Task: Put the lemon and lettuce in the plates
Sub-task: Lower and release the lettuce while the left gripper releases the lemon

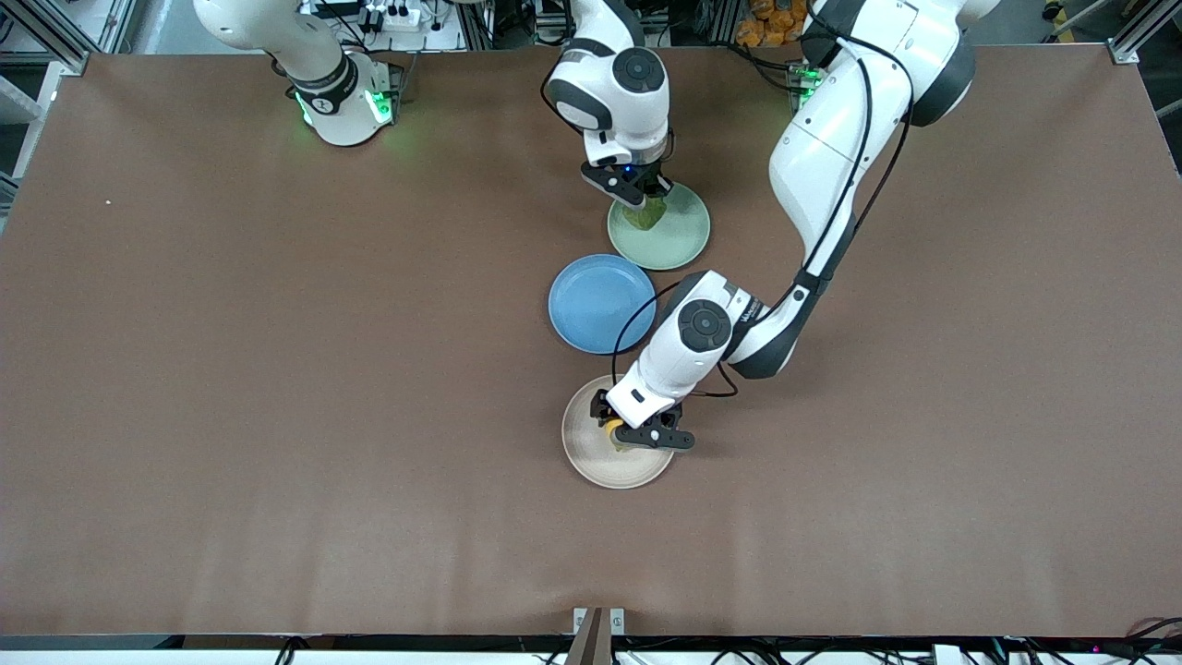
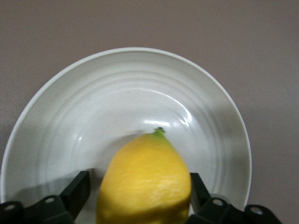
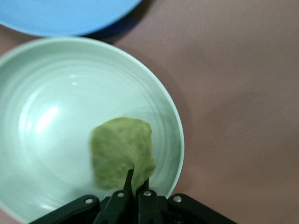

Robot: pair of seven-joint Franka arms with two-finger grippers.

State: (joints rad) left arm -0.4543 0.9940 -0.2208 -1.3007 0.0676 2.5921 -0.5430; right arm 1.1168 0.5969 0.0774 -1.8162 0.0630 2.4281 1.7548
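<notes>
Left end effector (image 1: 617, 434) releases the oval yellow lemon (image 2: 145, 182) onto the beige plate (image 1: 591, 462) (frame centre-bottom); right end effector (image 1: 649, 196) pinches the green ruffled lettuce leaf (image 3: 122, 151) over the mint plate (image 1: 683, 242)

my left arm comes from its base at the upper right of the front view, bends down toward the frame's middle and tips its wrist toward the lower centre. my left claw (image 1: 621, 436) hangs there just below the middle of the frame, its fingers (image 2: 77, 189) spread open around the lemon (image 2: 145, 182). my right arm starts at the upper left, arches along the top edge, and its wrist points straight down at upper centre. my right claw (image 1: 646, 205) has its fingertips (image 3: 127, 179) pinched together on the edge of the lettuce (image 3: 120, 151).
</notes>
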